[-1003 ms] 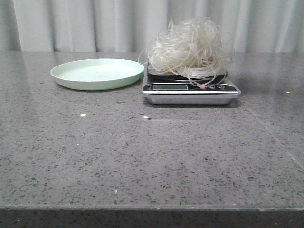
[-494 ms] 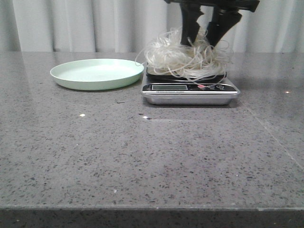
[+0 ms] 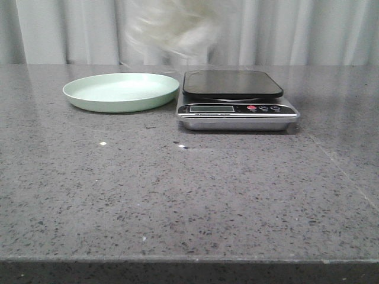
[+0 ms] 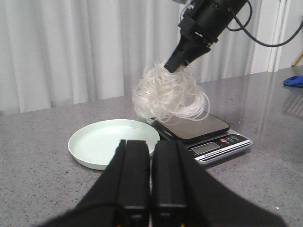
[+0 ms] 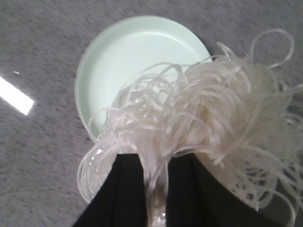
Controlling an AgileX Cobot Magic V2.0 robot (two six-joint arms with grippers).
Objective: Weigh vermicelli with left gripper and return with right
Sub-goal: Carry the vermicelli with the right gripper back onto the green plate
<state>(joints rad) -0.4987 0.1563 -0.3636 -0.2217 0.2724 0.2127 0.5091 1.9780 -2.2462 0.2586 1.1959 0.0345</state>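
Observation:
The vermicelli [image 3: 172, 29], a fluffy white tangle, hangs in the air as a blur at the top of the front view, between the plate and the scale. My right gripper [image 4: 173, 64] is shut on its top, with strands pinched between the black fingers [image 5: 156, 161]. Below the hanging vermicelli [image 5: 203, 113] lies the pale green plate [image 5: 137, 52], bare. The scale [image 3: 237, 109] has nothing on its dark platform. My left gripper [image 4: 151, 144] is shut and holds nothing, held back from the plate [image 4: 104, 142]. Neither gripper shows in the front view.
The plate [image 3: 121, 92] and the scale stand side by side at the back of the grey speckled table, before a white curtain. A blue object [image 4: 293, 80] lies far off beyond the scale [image 4: 208, 137].
The vermicelli lay on the scale; the right gripper came down onto it, took hold and lifted it up and to the left. The scale's platform is now bare.

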